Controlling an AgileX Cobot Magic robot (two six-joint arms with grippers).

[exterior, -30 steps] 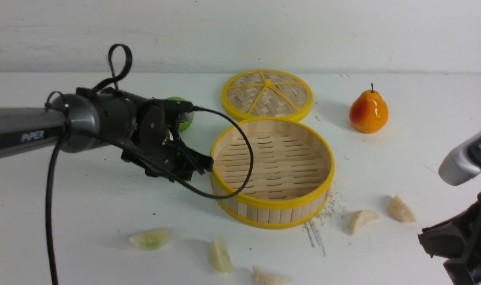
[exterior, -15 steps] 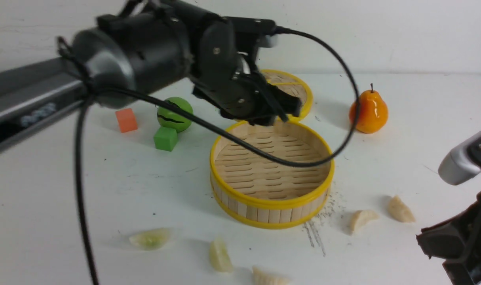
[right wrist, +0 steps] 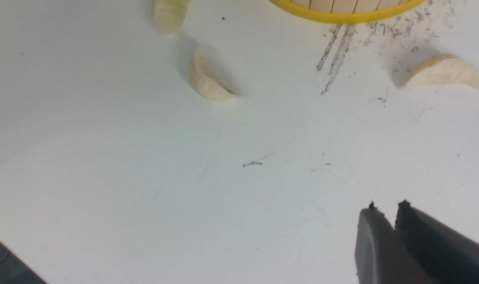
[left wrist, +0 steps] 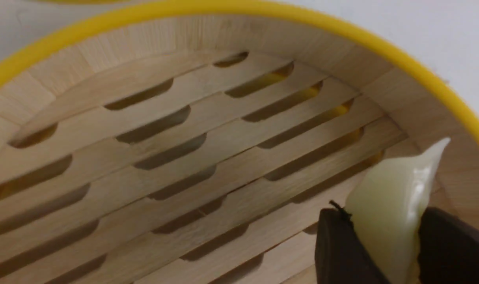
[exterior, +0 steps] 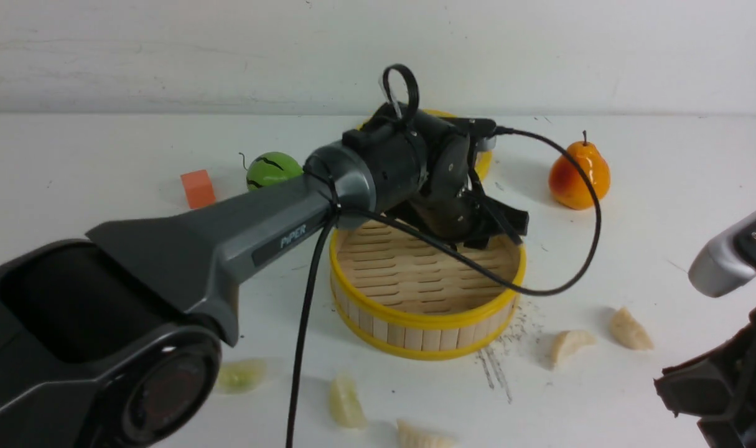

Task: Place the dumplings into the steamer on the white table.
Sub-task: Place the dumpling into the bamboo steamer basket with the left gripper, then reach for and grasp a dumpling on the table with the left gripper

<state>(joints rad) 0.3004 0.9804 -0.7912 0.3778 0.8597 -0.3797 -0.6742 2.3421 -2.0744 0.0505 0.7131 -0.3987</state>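
My left gripper (exterior: 499, 233) reaches over the far right part of the steamer (exterior: 427, 323), shut on a pale green dumpling (left wrist: 393, 205) held just above the slatted floor (left wrist: 207, 157). On the white table (exterior: 602, 274) lie two green dumplings (exterior: 241, 375) (exterior: 345, 403) and three cream ones (exterior: 422, 437) (exterior: 570, 344) (exterior: 630, 330). My right gripper (right wrist: 386, 209) is shut and empty above bare table near the front right; a cream dumpling (right wrist: 205, 79) and another (right wrist: 446, 73) lie ahead of it.
The woven lid (exterior: 485, 163) lies behind the steamer, mostly hidden by my left arm. An orange pear (exterior: 578, 176) stands at the back right. A green ball (exterior: 272, 170) and an orange cube (exterior: 197, 188) sit at the back left. Dark scratch marks (exterior: 496, 367) lie by the steamer's front.
My left arm has swung from the steamer's left side up and over, then down to its far right part, carrying the green dumpling. The right arm has barely moved.
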